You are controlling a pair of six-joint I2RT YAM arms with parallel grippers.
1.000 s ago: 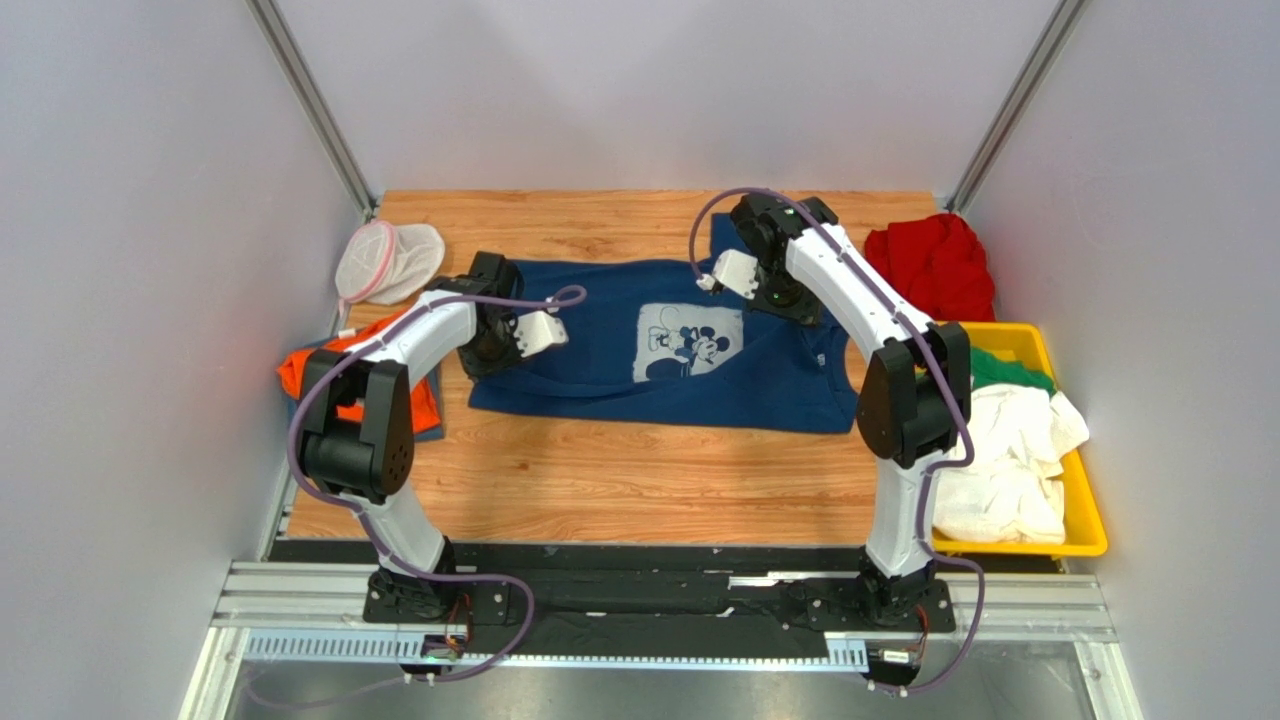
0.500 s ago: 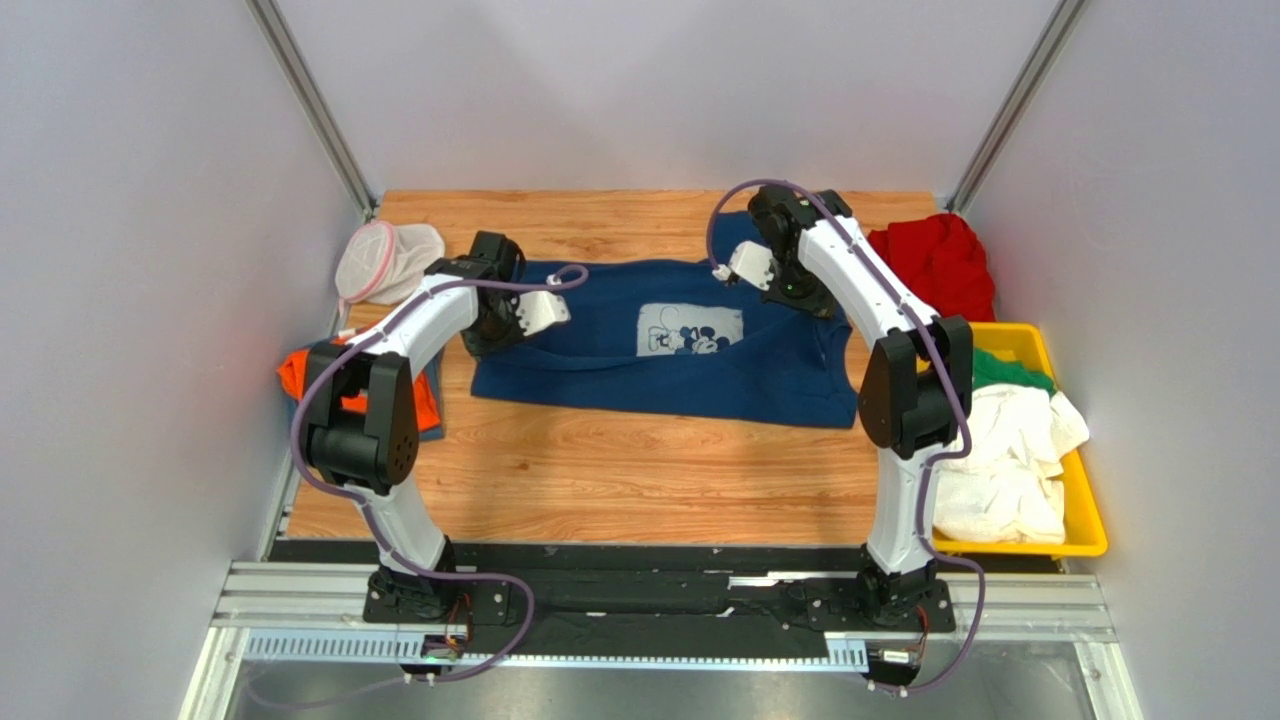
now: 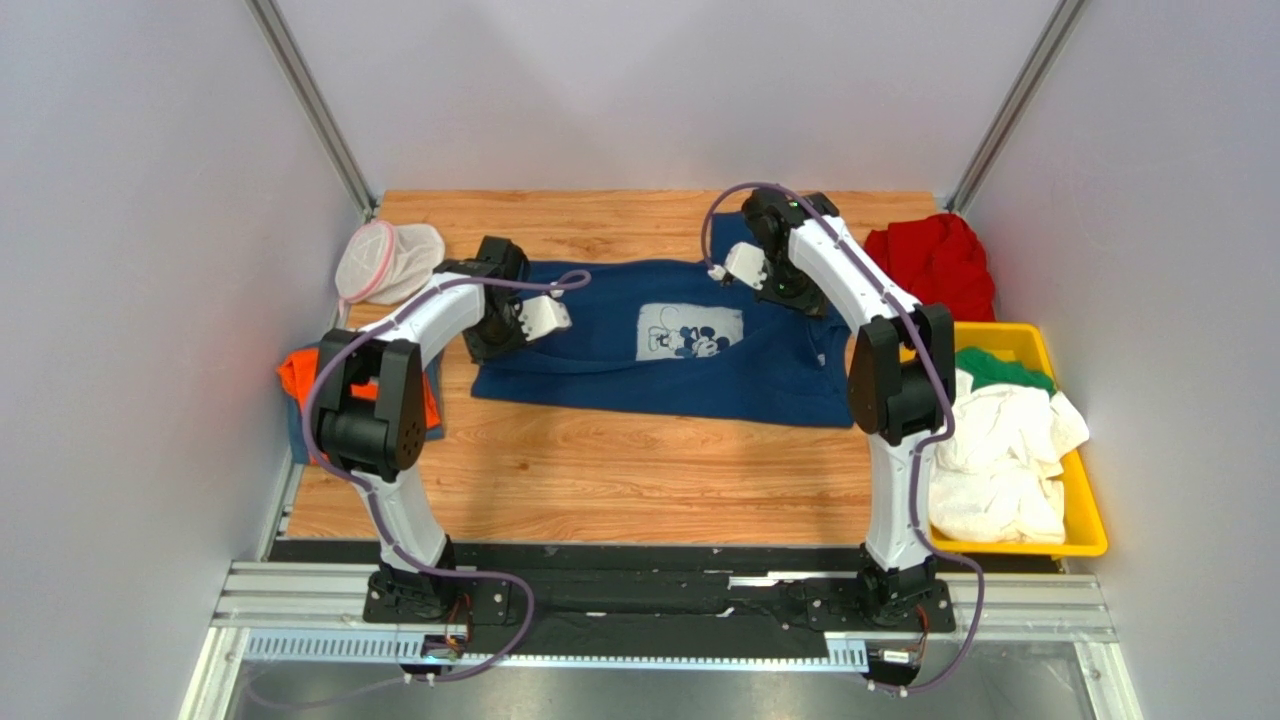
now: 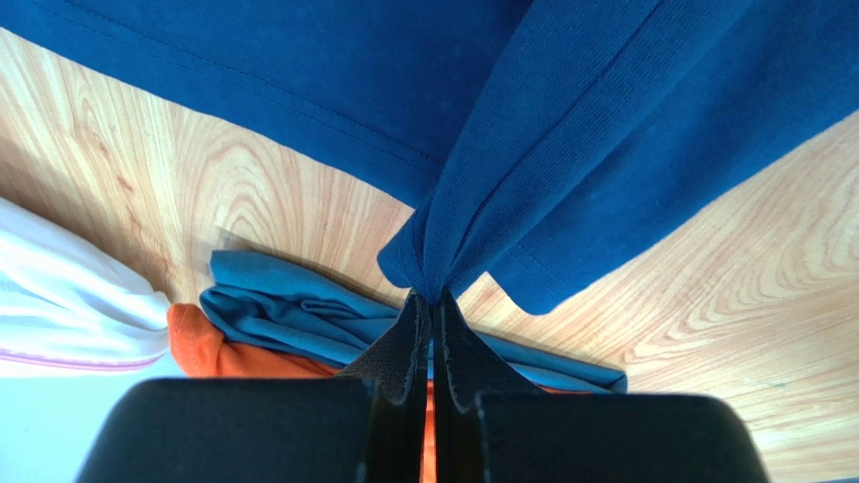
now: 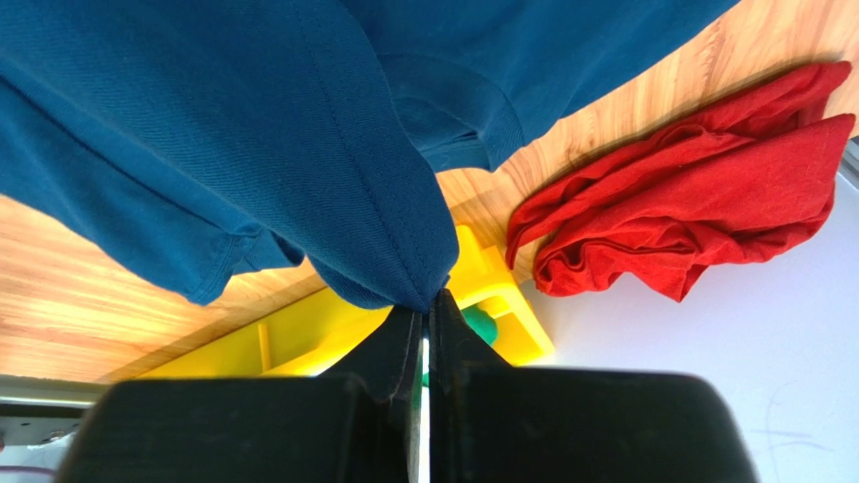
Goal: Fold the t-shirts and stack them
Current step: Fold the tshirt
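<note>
Looks like a robot laboratory cell, not a home or a shop. Closed in on three sides by plain pale walls [image 3: 135, 300] with bare metal corner posts [image 3: 311, 108], around one small wooden table [image 3: 601, 480]. Fitted at the near edge with aluminium rails [image 3: 286, 608] and a black base plate [image 3: 661, 608] carrying two robot arms [image 3: 421, 323] with loose purple cables [image 3: 980, 585], and supplied with t-shirts [image 3: 999, 465] heaped in a yellow plastic bin [image 3: 1092, 525] at the side.
</note>
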